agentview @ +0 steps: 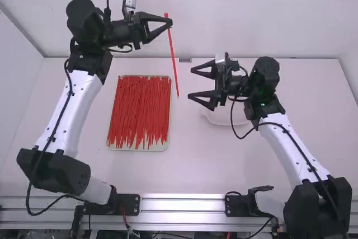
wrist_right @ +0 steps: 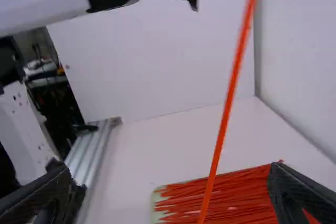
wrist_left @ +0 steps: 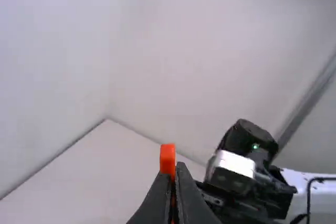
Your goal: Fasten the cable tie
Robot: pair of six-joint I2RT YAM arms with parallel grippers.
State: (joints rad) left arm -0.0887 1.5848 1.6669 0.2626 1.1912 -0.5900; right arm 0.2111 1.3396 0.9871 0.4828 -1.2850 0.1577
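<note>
Left gripper point(agentview: 168, 22) is up high just left of the middle, jaws pinched tight on the tie point(agentview: 173, 60) just under its head, so the strap hangs down loose. The tie's lower tip ends just left of the right gripper point(agentview: 192, 83). That one's jaws are spread wide and hold nothing, right of the tray point(agentview: 137, 149) of spare ties.

White table point(agentview: 224, 155): tie tray point(agentview: 137, 149), white bowl point(agentview: 221, 120)
</note>
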